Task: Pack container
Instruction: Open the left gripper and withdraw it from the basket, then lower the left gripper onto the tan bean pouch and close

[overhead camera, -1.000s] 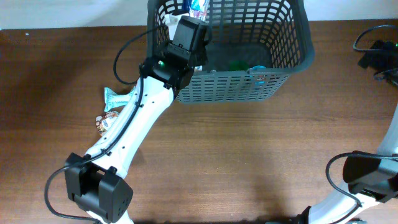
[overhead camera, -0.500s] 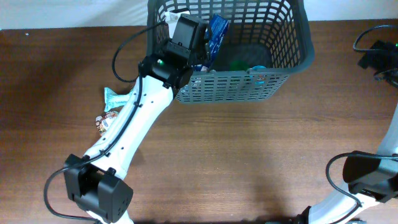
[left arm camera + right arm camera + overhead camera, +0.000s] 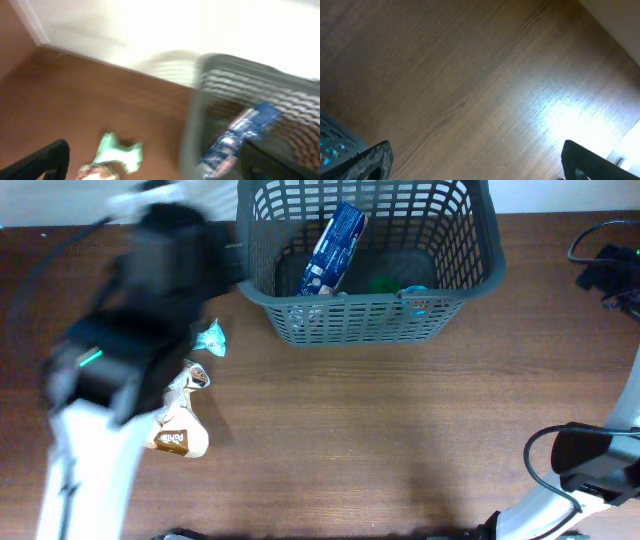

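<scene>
**Desk:** Overhead first. What's on show?

**Operator:** The container, a dark grey slotted basket, stands at the far edge of the worktop. A blue packet leans tilted inside it, toward its left half. My left arm is a streak of blur off the container's left side. A teal wrapper and a tan snack bag lie beside that arm, both outside the container.

**Desk:** And the left wrist camera?

**Operator:** It's soft with blur, but my left tool is spread wide with nothing between its fingers. The container stands ahead of the tool and to its right, with the blue packet showing inside the near wall. The teal wrapper lies on the worktop ahead of the tool, closer to the finger at the frame's left.

**Desk:** Right wrist?

**Operator:** My right tool is wide open too, and it holds nothing. It hangs over bare brown wood with a patch of glare. Only a corner of the container shows, just beside the finger at the frame's left edge.
</scene>
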Controlling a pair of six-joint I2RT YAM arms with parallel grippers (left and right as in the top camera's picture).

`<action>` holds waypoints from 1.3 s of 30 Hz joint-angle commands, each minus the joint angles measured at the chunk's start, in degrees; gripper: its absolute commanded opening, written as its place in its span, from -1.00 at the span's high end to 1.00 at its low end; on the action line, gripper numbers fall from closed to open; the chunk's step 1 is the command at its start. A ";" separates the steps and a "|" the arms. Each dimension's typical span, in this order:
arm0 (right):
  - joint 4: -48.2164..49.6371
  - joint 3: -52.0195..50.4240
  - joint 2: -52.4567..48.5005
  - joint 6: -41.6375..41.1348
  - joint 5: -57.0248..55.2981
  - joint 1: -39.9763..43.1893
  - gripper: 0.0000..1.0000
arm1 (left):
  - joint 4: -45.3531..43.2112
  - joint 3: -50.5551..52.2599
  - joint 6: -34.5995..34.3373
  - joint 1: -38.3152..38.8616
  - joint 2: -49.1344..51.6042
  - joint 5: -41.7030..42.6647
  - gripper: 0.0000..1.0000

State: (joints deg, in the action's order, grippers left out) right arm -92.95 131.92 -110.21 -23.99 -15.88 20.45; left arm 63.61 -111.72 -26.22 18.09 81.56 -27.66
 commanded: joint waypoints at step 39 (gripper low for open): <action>0.17 -0.39 0.11 -0.48 -1.29 0.26 -0.98 | 4.09 40.46 25.83 -26.29 2.45 21.33 -0.99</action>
State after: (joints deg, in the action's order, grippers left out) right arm -92.92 131.92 -110.21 -23.99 -15.90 20.45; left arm 67.90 -72.60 -2.92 -6.57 83.29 -6.22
